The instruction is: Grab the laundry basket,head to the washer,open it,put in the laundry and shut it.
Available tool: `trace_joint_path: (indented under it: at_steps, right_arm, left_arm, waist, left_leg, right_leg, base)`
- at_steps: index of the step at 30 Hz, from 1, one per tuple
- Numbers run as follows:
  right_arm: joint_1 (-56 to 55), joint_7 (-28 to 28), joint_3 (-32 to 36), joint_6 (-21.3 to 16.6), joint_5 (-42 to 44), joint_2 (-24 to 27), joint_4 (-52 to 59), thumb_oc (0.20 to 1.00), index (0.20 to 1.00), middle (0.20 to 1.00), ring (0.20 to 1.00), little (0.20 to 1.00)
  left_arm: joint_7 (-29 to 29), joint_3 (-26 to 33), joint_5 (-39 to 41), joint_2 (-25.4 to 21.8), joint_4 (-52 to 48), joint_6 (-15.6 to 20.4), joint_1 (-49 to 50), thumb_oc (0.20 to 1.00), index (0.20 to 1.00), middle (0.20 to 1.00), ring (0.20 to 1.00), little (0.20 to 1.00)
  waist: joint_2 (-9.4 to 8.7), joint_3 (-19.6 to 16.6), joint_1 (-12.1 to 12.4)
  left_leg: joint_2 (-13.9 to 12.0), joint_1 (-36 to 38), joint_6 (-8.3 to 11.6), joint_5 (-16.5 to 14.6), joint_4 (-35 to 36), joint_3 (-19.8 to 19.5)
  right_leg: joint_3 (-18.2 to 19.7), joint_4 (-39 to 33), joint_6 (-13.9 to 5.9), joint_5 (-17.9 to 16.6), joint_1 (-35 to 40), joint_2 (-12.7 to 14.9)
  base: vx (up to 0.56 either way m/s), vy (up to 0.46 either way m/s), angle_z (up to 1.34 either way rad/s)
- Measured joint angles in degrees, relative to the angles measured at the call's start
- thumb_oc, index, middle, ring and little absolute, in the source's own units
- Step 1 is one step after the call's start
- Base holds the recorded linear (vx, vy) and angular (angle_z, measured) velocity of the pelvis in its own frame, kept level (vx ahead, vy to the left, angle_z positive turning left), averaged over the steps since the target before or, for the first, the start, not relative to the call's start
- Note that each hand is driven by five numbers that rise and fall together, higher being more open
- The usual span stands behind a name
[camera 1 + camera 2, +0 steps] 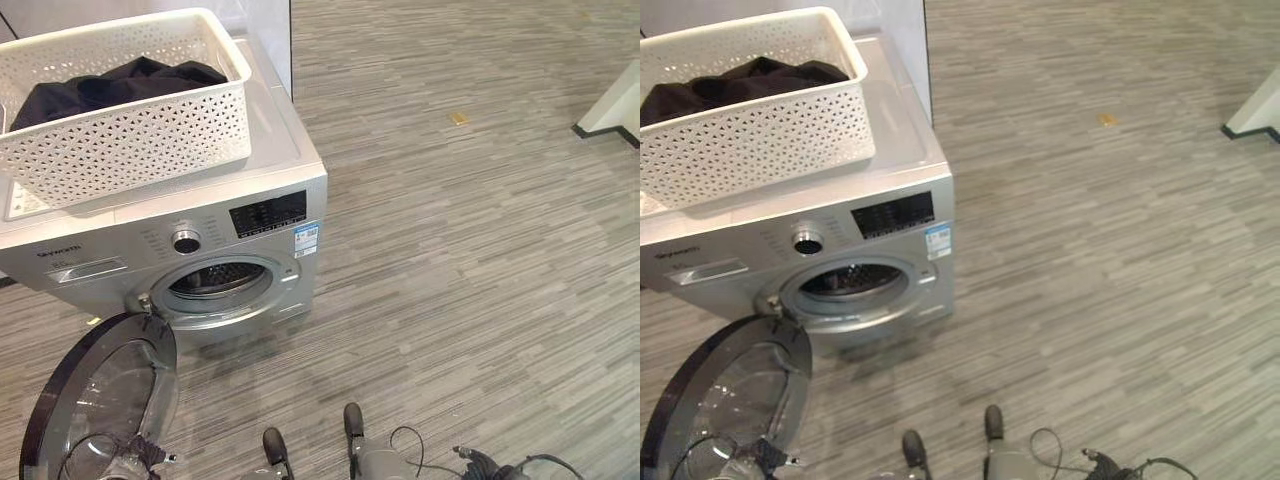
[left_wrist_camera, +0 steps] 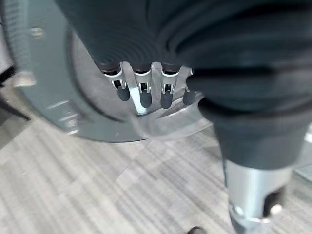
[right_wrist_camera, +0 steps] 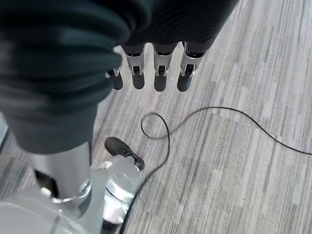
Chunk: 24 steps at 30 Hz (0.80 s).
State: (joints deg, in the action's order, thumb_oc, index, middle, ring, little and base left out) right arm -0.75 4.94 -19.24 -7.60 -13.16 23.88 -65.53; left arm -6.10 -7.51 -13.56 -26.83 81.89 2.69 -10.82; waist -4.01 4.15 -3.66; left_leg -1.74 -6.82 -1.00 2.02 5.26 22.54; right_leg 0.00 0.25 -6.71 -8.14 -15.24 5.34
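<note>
While round door (image 1: 105, 395) gapes, perforated basket (image 1: 120, 110)

Silver front-loading washer (image 1: 200, 240) standing on the floor, its round glass door (image 1: 105, 400) swung fully open on the left hinge, drum opening (image 1: 215, 280) exposed and dark inside. White perforated laundry basket (image 1: 130, 140) resting on the washer's top, upright, holding crumpled black laundry (image 1: 120, 85) heaped below its rim.
</note>
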Motion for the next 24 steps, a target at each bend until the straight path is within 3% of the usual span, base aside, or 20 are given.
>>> trace_joint_path:
  at_steps: [2, 4, 6, 7, 12, 16, 20, 24]
  right_arm:
    - [0.20, -0.04, 0.49, -0.03, 1.36, -1.09, -0.87, 1.000, 1.000, 1.000, 1.000, 1.000]
    - [0.31, -0.23, 5.68, -0.02, 6.48, -3.66, -3.66, 1.000, 1.000, 1.000, 1.000, 1.000]
    - [0.82, -0.36, 10.21, -0.06, 12.11, -5.06, -5.86, 1.000, 1.000, 1.000, 1.000, 1.000]
    - [1.16, -1.03, 11.92, 0.04, 18.26, -5.17, -8.39, 1.000, 1.000, 1.000, 1.000, 1.000]
    - [0.28, 0.52, 16.41, 0.76, 28.64, -5.41, -11.86, 1.000, 1.000, 1.000, 1.000, 1.000]
    - [-2.10, 1.70, 20.22, 1.51, 37.20, -5.34, -14.24, 1.000, 1.000, 1.000, 1.000, 1.000]
    - [-3.57, 2.95, 20.30, 2.07, 40.59, -5.35, -15.47, 1.000, 1.000, 1.000, 1.000, 1.000]
    - [-3.68, 3.85, 20.26, 3.00, 40.55, -5.35, -16.26, 1.000, 1.000, 1.000, 1.000, 1.000]
  left_arm:
    - [-0.17, -0.48, -0.01, 1.27, -0.53, 0.31, -0.28, 1.000, 1.000, 1.000, 1.000, 1.000]
    - [-0.95, -0.86, 0.01, 4.24, -0.59, 0.54, 0.83, 1.000, 1.000, 1.000, 1.000, 1.000]
    - [-0.97, -1.76, 0.10, 7.36, -1.08, 0.63, 2.46, 1.000, 1.000, 1.000, 1.000, 1.000]
    - [0.04, -2.33, 0.19, 10.79, -1.14, 0.96, 4.06, 1.000, 1.000, 1.000, 1.000, 1.000]
    - [1.30, -1.54, 4.76, 11.82, 0.20, 0.85, 6.26, 1.000, 1.000, 1.000, 1.000, 1.000]
    - [3.02, -1.57, 8.81, 12.58, 0.30, 0.86, 8.69, 1.000, 1.000, 1.000, 1.000, 1.000]
    - [5.44, 7.22, 20.61, 13.91, 2.24, 0.72, 9.28, 1.000, 1.000, 1.000, 1.000, 1.000]
    - [6.63, 8.88, 27.25, 13.91, 2.50, 0.56, 9.28, 1.000, 1.000, 1.000, 1.000, 1.000]
  waist:
    - [0.06, 0.07, -0.09]
    - [1.24, -0.15, -0.04]
    - [1.49, -0.87, -0.20]
    - [2.97, -1.71, -0.14]
    - [4.01, -3.47, -0.16]
    - [4.48, -5.44, -0.23]
    - [4.48, -6.97, -0.23]
    - [4.53, -8.46, -0.14]
  left_leg:
    - [-0.38, 1.28, -0.46, -0.58, 0.10, -0.06]
    - [-0.62, 3.11, -0.59, -1.23, 0.14, 0.02]
    - [-0.44, 3.89, -0.45, -1.53, 0.14, 0.10]
    - [-0.31, 4.37, -0.05, -1.25, -0.10, 0.24]
    - [-0.46, 5.92, 0.58, -1.70, -0.15, 0.13]
    - [-0.51, 6.73, 0.78, -2.18, -0.13, 0.07]
    - [-0.60, 6.77, 0.82, -2.20, -0.13, -0.04]
    - [-0.55, 6.79, 0.81, -2.19, -0.19, -0.13]
  right_leg:
    - [-2.26, -0.74, -0.16, 0.04, 1.50, 0.07]
    - [-3.26, -1.17, -1.11, 1.27, 3.29, 0.07]
    - [-3.79, -1.41, -0.27, 1.86, 4.36, 0.14]
    - [-3.62, -1.68, 0.41, 1.79, 4.87, -0.16]
    - [-3.67, -1.44, 1.75, 3.10, 6.36, -0.22]
    - [-3.67, -1.23, 1.62, 3.54, 6.83, -0.19]
    - [-3.74, -1.20, 1.53, 3.61, 7.16, -0.19]
    - [-3.79, -1.14, 1.55, 3.62, 7.26, -0.13]
  base:
    - [0.03, -0.009, 0.04]
    - [0.04, 0.008, -0.02]
    - [0.03, 0.010, -0.07]
    - [0.02, 0.001, -0.07]
    - [0.06, -0.017, 0.00]
    - [0.02, -0.023, 0.00]
    - [0.00, -0.009, 0.00]
    - [0.00, 0.000, 0.00]
